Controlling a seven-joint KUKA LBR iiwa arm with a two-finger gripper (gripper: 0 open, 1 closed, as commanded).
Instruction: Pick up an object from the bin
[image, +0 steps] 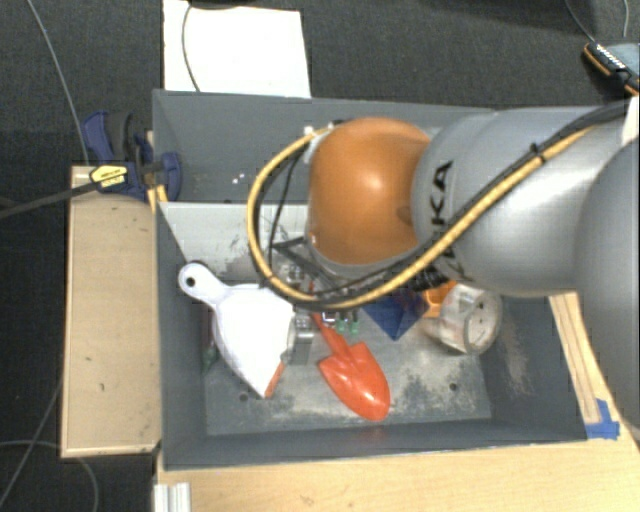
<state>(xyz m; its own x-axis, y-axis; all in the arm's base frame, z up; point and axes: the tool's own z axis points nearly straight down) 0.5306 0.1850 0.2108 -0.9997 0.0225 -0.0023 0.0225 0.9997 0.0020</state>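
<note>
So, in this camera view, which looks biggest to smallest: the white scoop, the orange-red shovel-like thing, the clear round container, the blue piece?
1. white plastic scoop
2 and 3. orange-red plastic shovel-shaped piece and clear round plastic container: about alike
4. blue angular piece, though the arm hides part of it, so unsure

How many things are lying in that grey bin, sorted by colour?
White scoop: 1
Orange-red shovel: 1
Blue block: 1, partly under the arm
Clear round container: 1
Total: 4 that I can tell; the arm may hide more.
</note>
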